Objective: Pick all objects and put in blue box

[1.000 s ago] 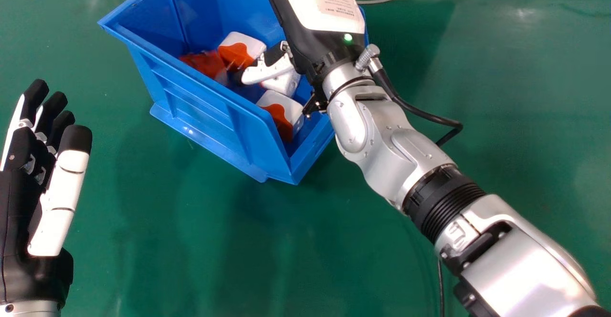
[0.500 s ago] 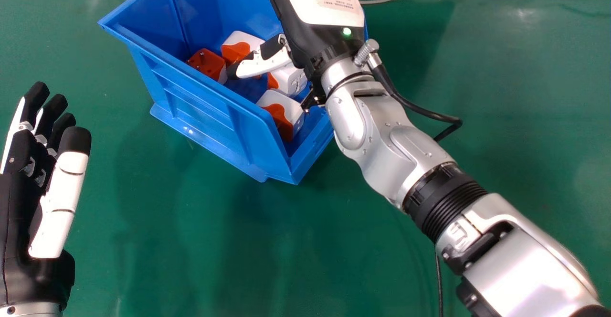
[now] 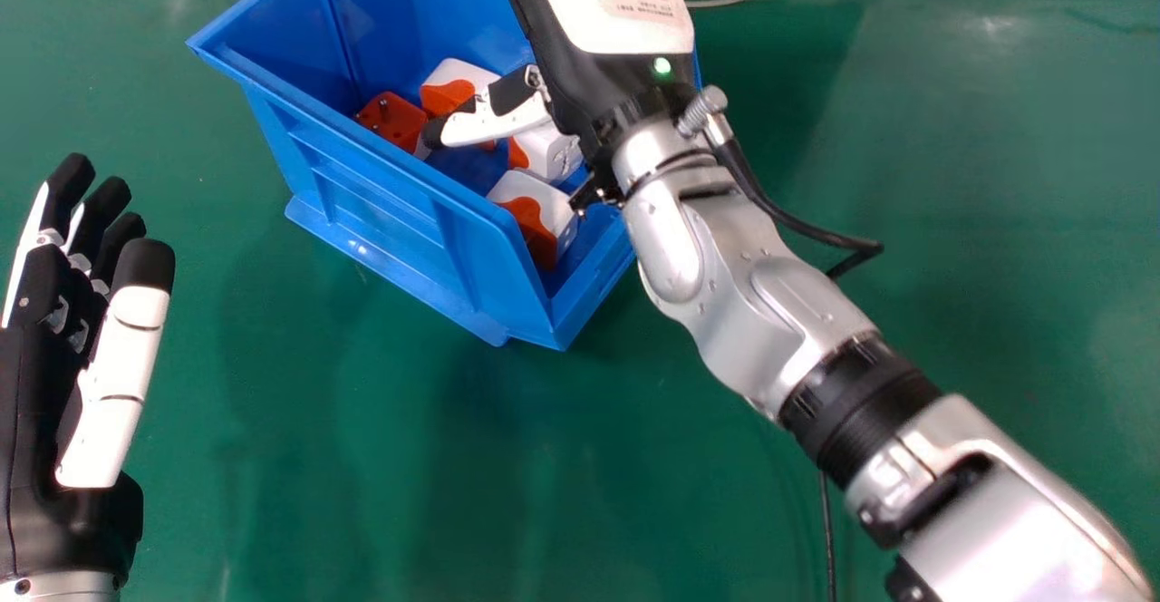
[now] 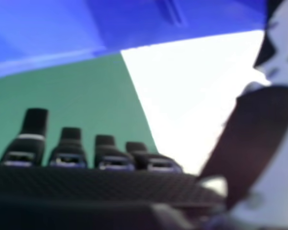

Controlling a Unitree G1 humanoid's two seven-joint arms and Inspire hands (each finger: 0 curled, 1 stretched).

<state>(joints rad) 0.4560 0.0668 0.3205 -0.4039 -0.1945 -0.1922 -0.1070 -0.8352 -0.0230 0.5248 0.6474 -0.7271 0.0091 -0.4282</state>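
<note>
while the right hand (image 3: 494, 126) is hanging over the blue box (image 3: 403, 212), its fingers (image 4: 36, 123) are standing straight, its thumb is spreading apart from them, and it is pinching nothing visible. a mostly red block (image 3: 388, 118) is lying at the thumb's tip, possibly touching; a red-and-white block (image 3: 542, 201) is sitting on the thumb side, nearer the wrist. both are looking light, stiff and smooth, perhaps slippery on the rounded corners, so opposite flat sides are offering the surest hold. the left hand (image 3: 113, 384) is idling open, well off on the right hand's thumb side.
</note>
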